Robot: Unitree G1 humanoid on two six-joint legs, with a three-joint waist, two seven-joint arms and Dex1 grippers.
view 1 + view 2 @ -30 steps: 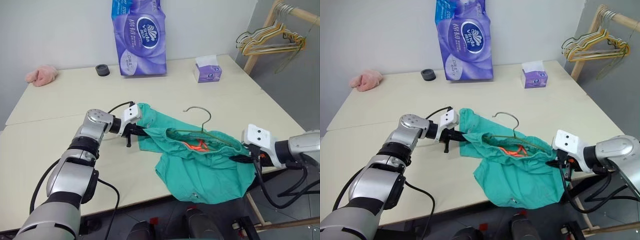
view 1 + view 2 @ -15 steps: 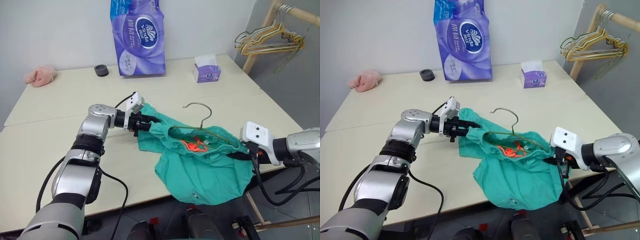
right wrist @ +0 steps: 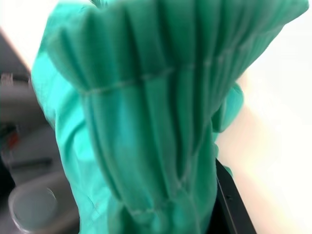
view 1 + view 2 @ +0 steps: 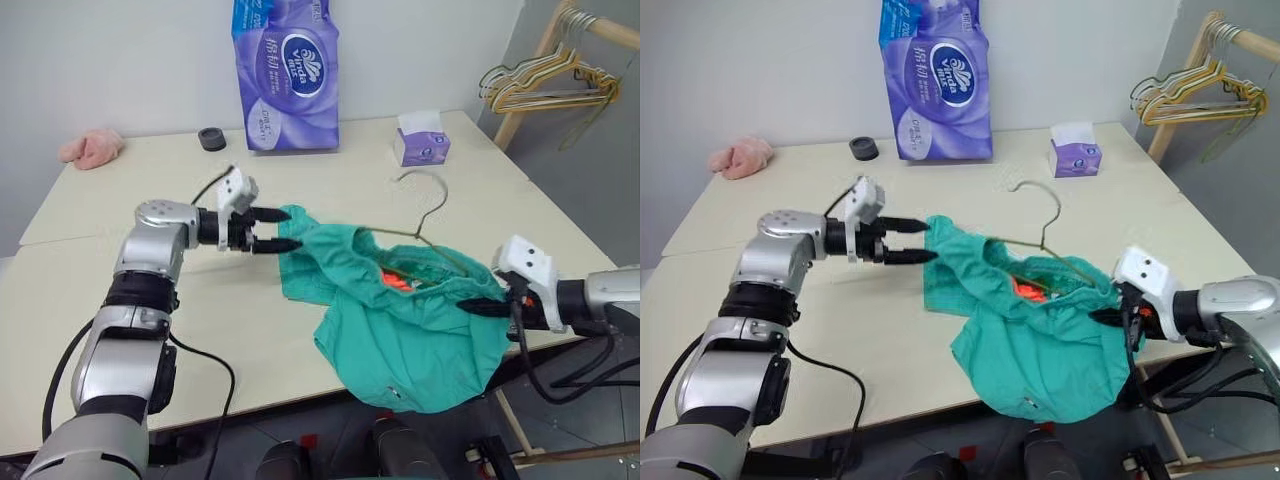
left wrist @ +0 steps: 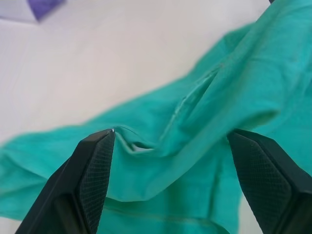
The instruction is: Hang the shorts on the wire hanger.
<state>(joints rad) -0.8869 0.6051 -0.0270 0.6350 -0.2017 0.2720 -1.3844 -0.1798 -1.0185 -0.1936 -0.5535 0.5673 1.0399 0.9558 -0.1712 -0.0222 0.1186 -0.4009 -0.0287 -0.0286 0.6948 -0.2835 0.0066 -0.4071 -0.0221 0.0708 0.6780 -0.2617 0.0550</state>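
While the table (image 4: pixel 120 200) bears them, the shorts (image 4: pixel 410 330) drape over its edge at five o'clock, the wire hanger (image 4: pixel 425 225) inside the waistband. The right gripper (image 4: pixel 480 305) pinches that waistband; the left gripper (image 4: pixel 285 230) hovers spread at nine o'clock.
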